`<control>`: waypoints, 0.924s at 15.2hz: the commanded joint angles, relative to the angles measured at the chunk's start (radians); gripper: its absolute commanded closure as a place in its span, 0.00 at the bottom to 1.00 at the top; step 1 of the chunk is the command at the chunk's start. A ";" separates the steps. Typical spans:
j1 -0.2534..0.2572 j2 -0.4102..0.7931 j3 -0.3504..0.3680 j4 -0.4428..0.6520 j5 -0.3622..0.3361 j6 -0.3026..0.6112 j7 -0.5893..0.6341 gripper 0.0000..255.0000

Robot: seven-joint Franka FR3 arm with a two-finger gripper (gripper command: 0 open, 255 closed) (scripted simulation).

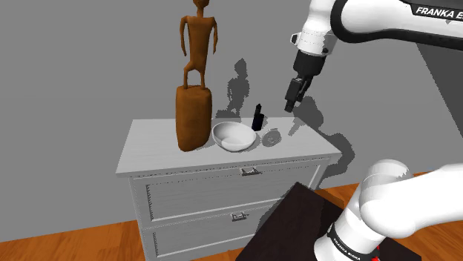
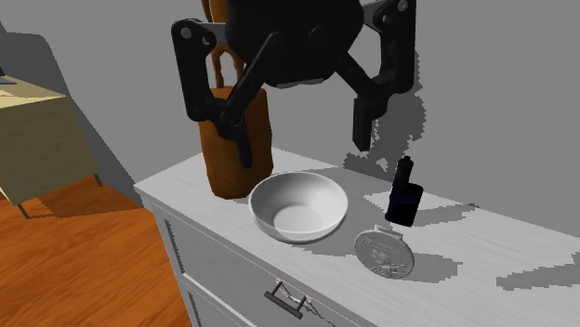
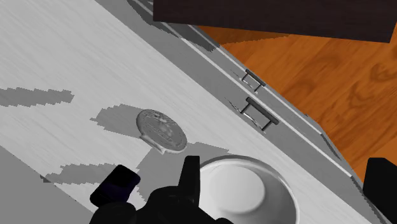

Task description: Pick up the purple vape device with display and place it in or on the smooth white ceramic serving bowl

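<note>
Atop the white dresser (image 1: 156, 148), just beside the white bowl (image 1: 231, 136) on the shoulder view's right and apart from it: dark purple vape device (image 1: 257, 117), upright, thin cap over a squarish body, grey disc (image 1: 272, 137) standing on its edge near both. Looks light, stiff and smooth-sided, so prone to tip or slip; probably best clasped across the broad body, low down, rather than by the narrow cap. Bowl empty, wide-mouthed, with a brown wooden figure (image 1: 194, 89) at its left; pincer (image 1: 291, 100) high above and right of the vape, fingers spread wide, clasping nothing.
</note>
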 commanded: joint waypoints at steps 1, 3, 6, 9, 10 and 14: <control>0.000 0.000 0.000 0.000 0.000 0.000 0.000 0.00; -0.007 0.063 -0.036 0.021 -0.017 0.031 -0.042 0.00; -0.015 0.164 -0.087 0.063 -0.037 0.073 -0.103 0.00; -0.022 0.271 -0.135 0.117 -0.048 0.109 -0.165 0.00; -0.024 0.308 -0.150 0.138 -0.049 0.119 -0.186 0.00; -0.030 0.461 -0.206 0.234 -0.046 0.153 -0.270 0.00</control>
